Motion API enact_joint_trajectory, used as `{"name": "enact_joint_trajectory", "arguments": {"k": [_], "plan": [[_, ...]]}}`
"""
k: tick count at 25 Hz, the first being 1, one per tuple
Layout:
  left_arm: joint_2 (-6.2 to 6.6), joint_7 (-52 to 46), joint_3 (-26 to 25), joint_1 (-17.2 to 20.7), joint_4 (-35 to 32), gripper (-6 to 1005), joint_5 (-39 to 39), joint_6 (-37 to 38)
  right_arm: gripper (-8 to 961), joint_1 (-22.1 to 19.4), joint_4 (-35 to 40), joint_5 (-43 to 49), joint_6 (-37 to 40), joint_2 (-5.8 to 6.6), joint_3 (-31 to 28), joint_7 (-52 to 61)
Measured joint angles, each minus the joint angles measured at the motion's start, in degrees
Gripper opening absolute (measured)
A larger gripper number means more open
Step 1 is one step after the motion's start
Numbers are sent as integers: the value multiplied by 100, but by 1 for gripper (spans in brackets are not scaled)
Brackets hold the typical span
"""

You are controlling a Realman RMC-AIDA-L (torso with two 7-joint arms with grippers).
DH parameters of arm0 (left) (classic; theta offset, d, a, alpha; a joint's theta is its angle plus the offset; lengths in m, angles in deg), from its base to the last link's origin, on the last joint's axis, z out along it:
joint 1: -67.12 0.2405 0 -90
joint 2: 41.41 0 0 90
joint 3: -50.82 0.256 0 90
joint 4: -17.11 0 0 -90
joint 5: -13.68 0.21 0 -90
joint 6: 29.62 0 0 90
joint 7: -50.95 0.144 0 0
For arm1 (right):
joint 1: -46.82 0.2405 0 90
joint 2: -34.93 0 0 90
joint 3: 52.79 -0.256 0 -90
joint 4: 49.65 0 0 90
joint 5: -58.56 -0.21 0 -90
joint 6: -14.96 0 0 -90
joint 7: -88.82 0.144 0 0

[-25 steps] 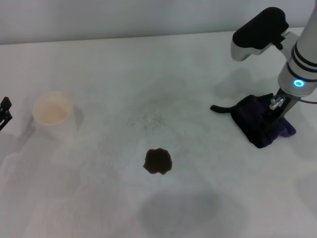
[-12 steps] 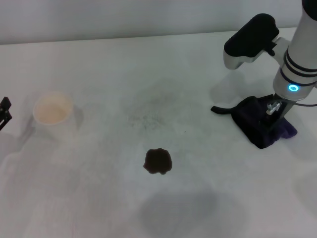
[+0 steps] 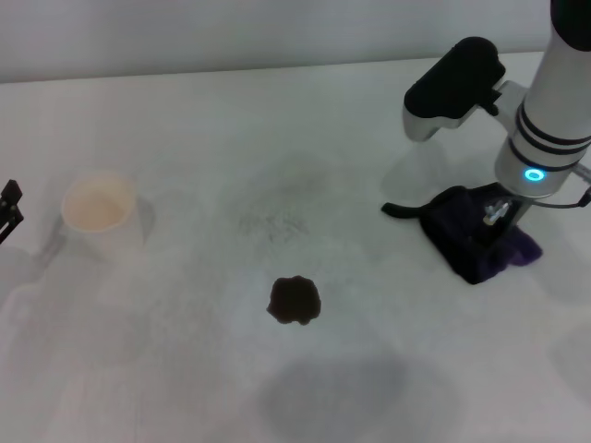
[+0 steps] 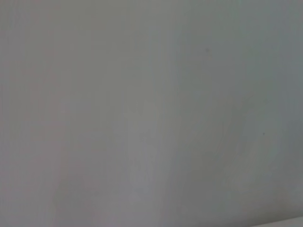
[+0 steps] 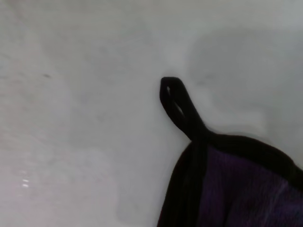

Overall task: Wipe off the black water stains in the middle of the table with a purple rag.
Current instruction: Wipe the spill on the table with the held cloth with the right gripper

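Looking down from the head view, the stain point(image 3: 295, 301) sits whole and wet-looking on the table point(image 3: 185, 129), its wavy edge unbroken, so no wiping shows yet. The rag point(image 3: 471, 242) lies bunched well to the right of the stain and a little farther back, its strap point(image 3: 403, 210) pointing toward the stain's side. The right gripper point(image 3: 494, 220) is pressed down into the rag's folds; it looks to be holding the cloth, though the fingers are buried and I cannot tell for sure. A cup point(image 3: 97, 208) stands well left of the stain. The left gripper point(image 3: 7, 210) is parked at the edge beyond the cup, grip unreadable.

The left wrist view shows only blank grey.

The right wrist view shows the rag point(image 5: 236, 189) close under the camera and its strap point(image 5: 179, 106) lying flat on the table point(image 5: 71, 118); no fingers appear.

Judged from this, the carry to the stain and the wiping itself remain.
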Motion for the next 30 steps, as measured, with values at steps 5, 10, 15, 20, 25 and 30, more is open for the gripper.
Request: {"name": "enact_joint_trajectory", "arguments": {"k": [5,10,15,20,25,30], "plan": [[0,0,9,-2,-7,876,0,-45,91,-41,-276,-576,-18,-8,404,10],[0,-1,7,-2,8,875,0,-68,91,-47,-635,-1156,14,-10,912,63],[-36,-30,10,38,37,875,46,-94,86,-4,-999,-1542,256,-19,1552,82],[-61,-89,15,72,277,876,20,-374,85,191,-1147,-2026,615,-27,2276,-70],[-62,-102,-10,119,495,875,14,-663,84,181,-1253,-2419,837,-27,2933,-134],[-60,-93,-22,114,657,874,7,-605,84,-1,-1542,-2557,965,-16,3417,-130]]}}
